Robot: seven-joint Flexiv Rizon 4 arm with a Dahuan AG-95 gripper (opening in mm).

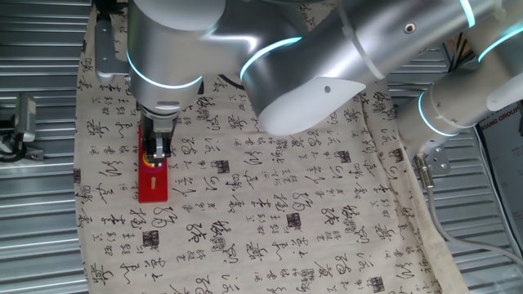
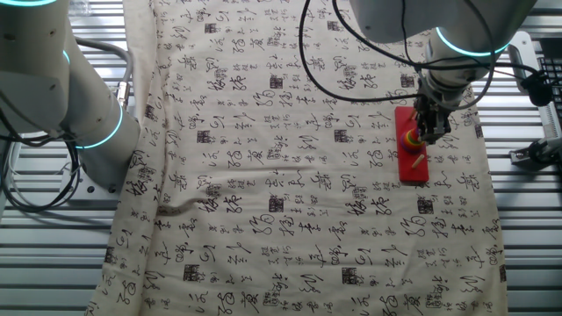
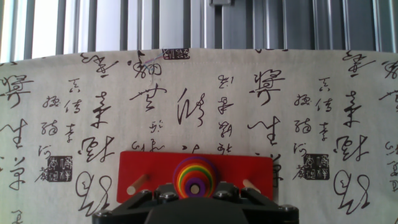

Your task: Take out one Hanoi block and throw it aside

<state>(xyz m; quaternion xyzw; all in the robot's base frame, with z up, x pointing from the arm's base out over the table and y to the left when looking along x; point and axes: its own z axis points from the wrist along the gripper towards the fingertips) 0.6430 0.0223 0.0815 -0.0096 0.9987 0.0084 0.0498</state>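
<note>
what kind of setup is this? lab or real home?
Likely a robotics lab bench: a ribbed metal table under a calligraphy-print cloth, a second robot arm, and a red Hanoi peg base.

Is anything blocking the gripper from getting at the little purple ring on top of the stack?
Nothing visible does. The purple ring sits uncovered on top of the stack, and the gripper is right above it on the red base.

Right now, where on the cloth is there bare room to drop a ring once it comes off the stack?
Most of the cloth lies bare: the wide stretch between the red base and the arm's pedestal, and the near strip below the base. It is crowded only at the base, where the gripper hangs over the ring stack between two bare pegs.
</note>
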